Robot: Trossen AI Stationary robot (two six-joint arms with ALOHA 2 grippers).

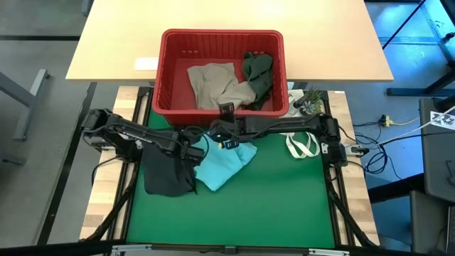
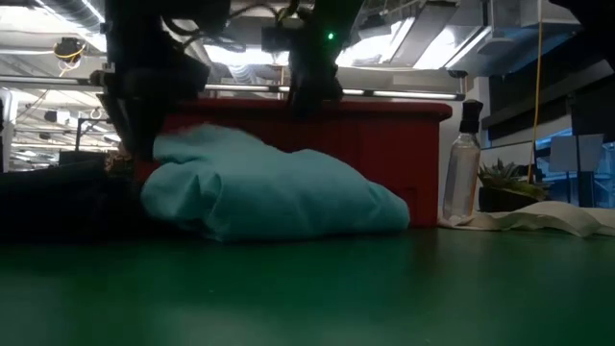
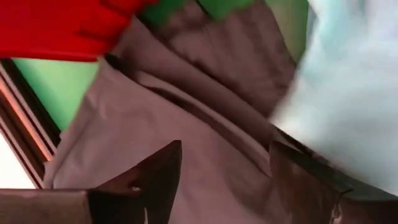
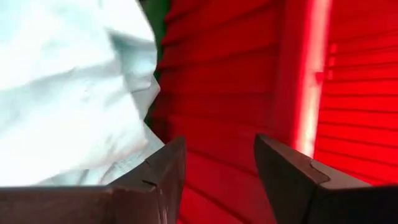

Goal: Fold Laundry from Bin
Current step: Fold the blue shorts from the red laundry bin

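1. The left arm reaches in from the table's left edge, stretched low and nearly flat toward the middle; its left gripper (image 3: 227, 180) sits over the dark grey garment (image 1: 169, 173), fingers spread apart with nothing pinched between them
2. In the left wrist view the two dark fingers (image 3: 155, 180) stand apart above creased grey cloth, with the teal garment (image 1: 224, 165) just beside
3. The right arm runs from the table's right edge along the near wall of the bin (image 1: 165, 71), almost level, its wrist ending close to the left arm's wrist at the table's centre
4. The right gripper (image 4: 217, 174) points at the red ribbed wall of the bin; its fingers are parted and hold nothing, with the pale teal cloth beside one finger
5. The dark grey garment lies flat on the green mat (image 1: 284, 206), on its left part, touching the teal garment on its right
6. The teal garment is a bunched heap just in front of the bin, seen as a rounded mound in the low view
7. The bin stands at the far side of the mat, holding a beige-tan garment (image 1: 213, 84) in the middle and a dark olive garment (image 1: 257, 71) toward its right wall
8. A white cloth bag (image 1: 302, 146) with loop handles lies on the mat's right part, under the right arm, and a spray bottle (image 2: 462, 173) stands near the bin's right corner
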